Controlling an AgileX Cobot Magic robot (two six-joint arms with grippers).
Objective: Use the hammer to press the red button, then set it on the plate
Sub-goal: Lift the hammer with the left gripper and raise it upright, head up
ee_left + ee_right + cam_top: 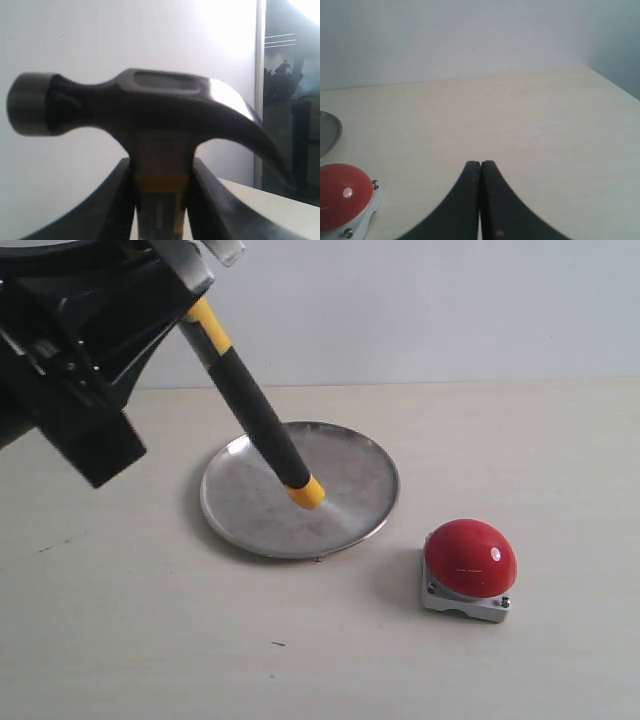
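My left gripper (161, 172) is shut on the hammer (150, 115) just under its dark steel head, at the yellow label band. In the exterior view the hammer (255, 405) hangs from the upper left, its black handle slanting down and its yellow end hovering over the steel plate (370, 455). The red button (470, 555) sits on its grey base to the right of the plate, apart from the hammer. My right gripper (480, 163) is shut with nothing in it, well above the table; the red button (342, 195) lies off to one side of it.
The left arm's black body (70, 370) fills the upper left of the exterior view. A white wall (430, 310) runs behind the light table (150, 640). The plate's edge (330, 132) shows in the right wrist view.
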